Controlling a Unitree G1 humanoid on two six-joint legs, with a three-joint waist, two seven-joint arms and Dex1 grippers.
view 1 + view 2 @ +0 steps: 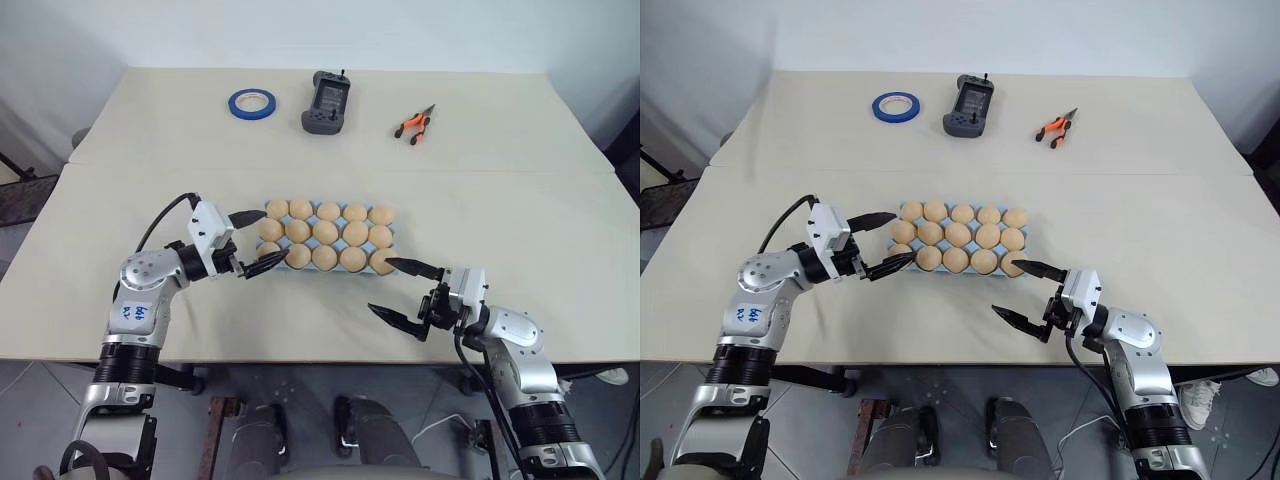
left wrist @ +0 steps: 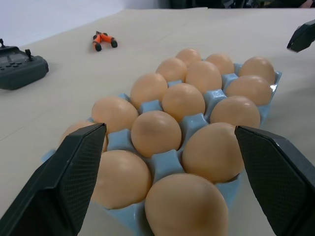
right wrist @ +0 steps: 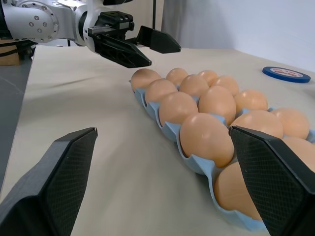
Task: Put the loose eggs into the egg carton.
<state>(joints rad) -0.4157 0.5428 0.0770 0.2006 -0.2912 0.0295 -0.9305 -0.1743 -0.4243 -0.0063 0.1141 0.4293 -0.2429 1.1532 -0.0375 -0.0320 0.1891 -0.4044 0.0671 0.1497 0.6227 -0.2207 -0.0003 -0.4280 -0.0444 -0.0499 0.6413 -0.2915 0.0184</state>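
egg carton [image 1: 392, 249] sitting mid-table, eggs [image 1: 326, 233] filling all fifteen cups (three rows of five) | left gripper [image 1: 258, 242] gaping at its left end | right gripper [image 1: 401, 289] gaping, near corner

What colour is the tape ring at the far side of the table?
Blue tape ring, clearest in the left eye view.

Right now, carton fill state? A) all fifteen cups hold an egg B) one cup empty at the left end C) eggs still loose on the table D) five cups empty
A: the egg carton shows three full rows of five eggs, with both the left gripper and the right gripper open and empty beside it.
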